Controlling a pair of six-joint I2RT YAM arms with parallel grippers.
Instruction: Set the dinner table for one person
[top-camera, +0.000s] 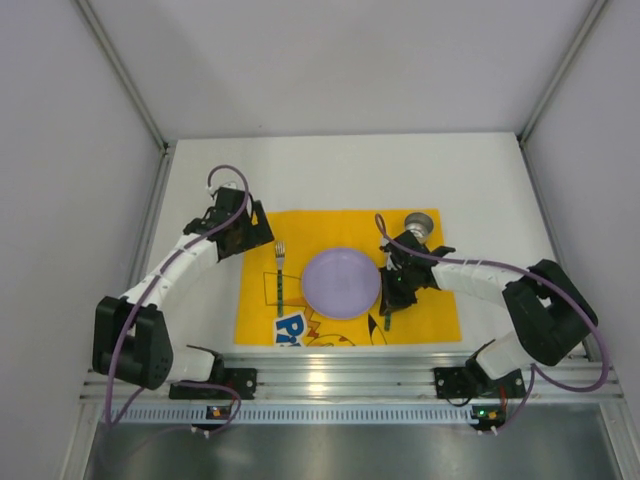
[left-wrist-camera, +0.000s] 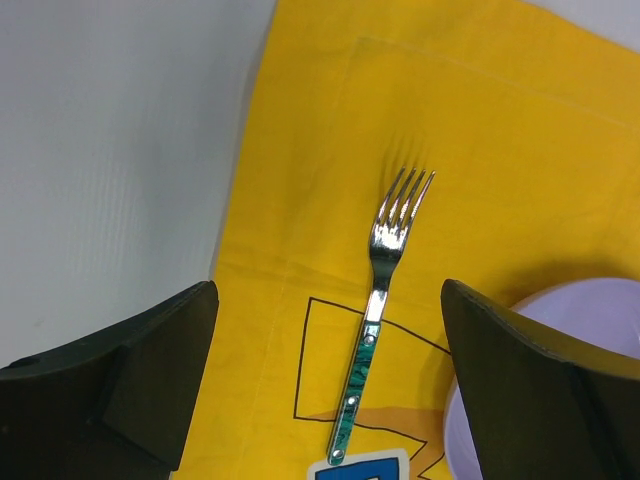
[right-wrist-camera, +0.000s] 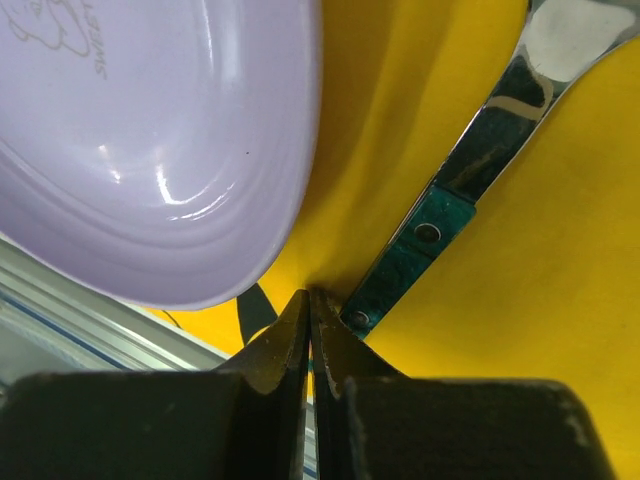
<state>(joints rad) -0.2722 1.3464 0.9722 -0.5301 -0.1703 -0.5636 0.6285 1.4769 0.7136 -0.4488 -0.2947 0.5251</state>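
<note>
Fork (left-wrist-camera: 378, 310): light, stiff, slick; probably best taken by green handle.
Plate (top-camera: 342, 283): rigid, glossy; likely grip at rim.
Left jaws: wide, over fork.
Right jaws: pressed together beside utensil (right-wrist-camera: 440, 215), holding nothing visible.

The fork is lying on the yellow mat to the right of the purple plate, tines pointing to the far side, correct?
Not quite: the fork lies on the yellow mat to the left of the purple plate, not the right, tines pointing to the far side. The top external view shows it.
</note>
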